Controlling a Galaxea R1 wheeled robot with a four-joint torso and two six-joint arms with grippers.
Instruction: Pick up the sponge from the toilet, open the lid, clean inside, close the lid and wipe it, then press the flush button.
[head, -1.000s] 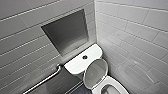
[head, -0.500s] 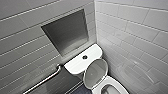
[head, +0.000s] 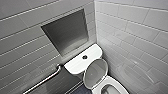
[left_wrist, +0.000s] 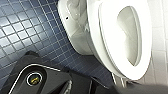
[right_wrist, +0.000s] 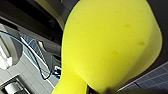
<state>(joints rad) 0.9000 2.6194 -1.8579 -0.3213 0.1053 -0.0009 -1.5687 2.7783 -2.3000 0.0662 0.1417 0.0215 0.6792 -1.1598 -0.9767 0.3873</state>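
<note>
Grey-tiled walls corner the white glossy ceramic toilet (head: 75, 65), its white oval plastic lid (head: 96, 71) already raised. The right gripper (right_wrist: 100, 90) appears clamped on the bright yellow sponge block (right_wrist: 110, 45). By my judgement, cleaning, closing, wiping and the dark round flush button (head: 84, 57) remain.

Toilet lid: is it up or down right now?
Up. In the head view the lid stands raised against the tank, and the left wrist view shows the seat with the bowl uncovered.

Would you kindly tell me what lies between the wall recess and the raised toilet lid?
In the head view, the white tank lies between the recess and the lid, with the dark flush button in the middle of its top.
</note>
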